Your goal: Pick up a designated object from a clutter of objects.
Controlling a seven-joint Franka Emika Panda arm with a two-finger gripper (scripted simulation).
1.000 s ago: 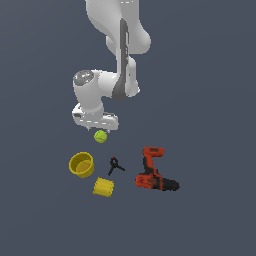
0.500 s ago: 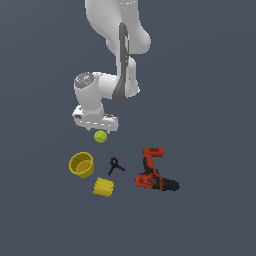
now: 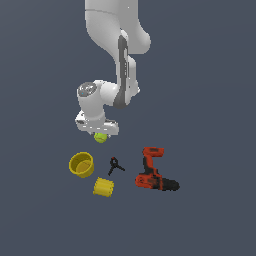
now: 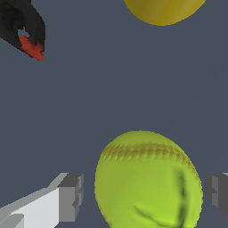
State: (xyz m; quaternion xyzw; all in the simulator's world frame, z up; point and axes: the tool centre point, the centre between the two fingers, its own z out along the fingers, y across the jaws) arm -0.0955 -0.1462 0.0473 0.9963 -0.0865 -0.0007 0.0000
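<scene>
Landmark: the yellow cup, lying open-mouthed on the dark desk; every place below is given relative to it, moving towards the exterior view's right.

Yellow cup: at the left end of the clutter in the exterior view; only part of its rounded rim shows in the wrist view.

Ribbed yellow cylinder: near the cup, below it in the exterior picture and a little to the right, apart from it.

Tennis ball: above the cup in the exterior picture and slightly to the right, tucked under the gripper and apart from the other items. In the wrist view the yellow-green ball shows a stitched seam and dark creases.

Jaws: apart, one finger on each side of the ball; a narrow gap shows between each pad and the ball, so contact cannot be confirmed.

Arm: white, coming down from the top of the exterior picture to the ball.

Black clamp: just right of the cup, small, with red tips in the wrist view.

Power drill: farthest right of the cup, red and black, lying on its side.
</scene>
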